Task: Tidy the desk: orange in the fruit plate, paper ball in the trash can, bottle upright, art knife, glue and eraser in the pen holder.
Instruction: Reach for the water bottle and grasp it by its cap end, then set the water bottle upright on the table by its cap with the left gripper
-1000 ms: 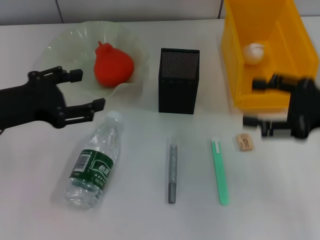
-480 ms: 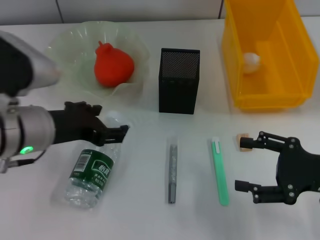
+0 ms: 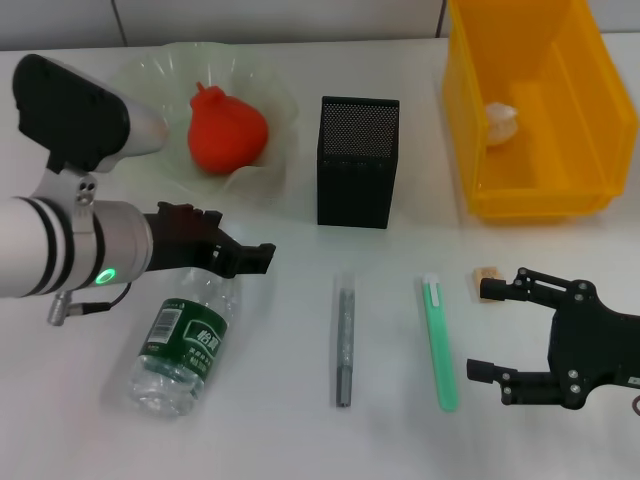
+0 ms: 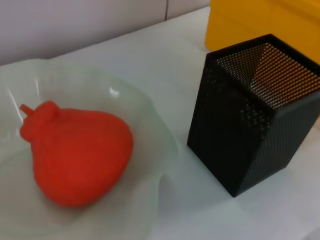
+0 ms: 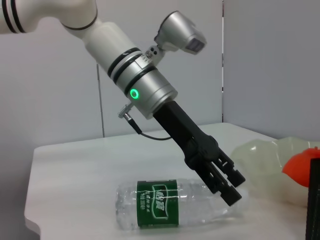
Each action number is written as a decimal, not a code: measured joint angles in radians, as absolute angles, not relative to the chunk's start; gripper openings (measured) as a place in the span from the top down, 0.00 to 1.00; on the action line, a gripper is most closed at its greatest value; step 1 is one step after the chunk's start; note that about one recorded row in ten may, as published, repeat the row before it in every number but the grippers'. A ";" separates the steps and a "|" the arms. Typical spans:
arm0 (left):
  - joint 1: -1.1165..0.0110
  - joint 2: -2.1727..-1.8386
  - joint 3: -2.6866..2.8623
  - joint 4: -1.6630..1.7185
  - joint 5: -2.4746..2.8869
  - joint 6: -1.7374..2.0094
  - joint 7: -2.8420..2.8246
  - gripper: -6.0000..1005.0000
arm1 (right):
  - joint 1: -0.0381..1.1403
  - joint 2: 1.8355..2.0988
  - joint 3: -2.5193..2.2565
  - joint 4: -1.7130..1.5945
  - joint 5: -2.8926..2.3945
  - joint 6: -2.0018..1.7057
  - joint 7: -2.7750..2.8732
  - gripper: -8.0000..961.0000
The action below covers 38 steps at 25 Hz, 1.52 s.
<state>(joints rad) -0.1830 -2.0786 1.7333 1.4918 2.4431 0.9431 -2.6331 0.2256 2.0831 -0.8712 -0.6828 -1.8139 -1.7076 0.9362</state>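
Note:
The orange (image 3: 228, 132) (image 4: 75, 150) lies in the pale-green fruit plate (image 3: 140, 85) (image 4: 150, 110). Inside the yellow trash can (image 3: 470, 150) rests the white paper ball (image 3: 502, 118). The bottle (image 3: 185, 345) (image 5: 165, 205) lies on its side. My left gripper (image 3: 245, 235) (image 5: 232, 187) hangs open over the bottle's neck end and hides the cap. A slim grey stick (image 3: 344, 345) and a slim green stick (image 3: 438, 340) lie in front of the black mesh pen holder (image 3: 357, 160) (image 4: 250, 135). My right gripper (image 3: 482, 330) stands open beside the green stick, its upper finger touching or covering part of the tan eraser (image 3: 487, 272).
The art knife and the glue are the two slim sticks; which is which I cannot tell. The trash can sits at the back right, the pen holder at the middle back. White table shows between the bottle and the grey stick.
My left arm has swung from beside the fruit plate to over the bottle's neck. The right gripper has come back from the trash can to the front right, with the paper ball left inside.

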 joint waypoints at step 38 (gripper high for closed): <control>-0.171 -2.070 1.672 1.485 2.398 0.972 -2.431 0.55 | 0.225 2.082 -0.866 -0.682 -1.816 -1.704 0.991 0.11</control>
<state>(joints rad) -0.1713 -2.0703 1.6725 1.4845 2.3980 0.9724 -2.4312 0.2254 2.0815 -0.8665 -0.6821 -1.8155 -1.7043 0.9908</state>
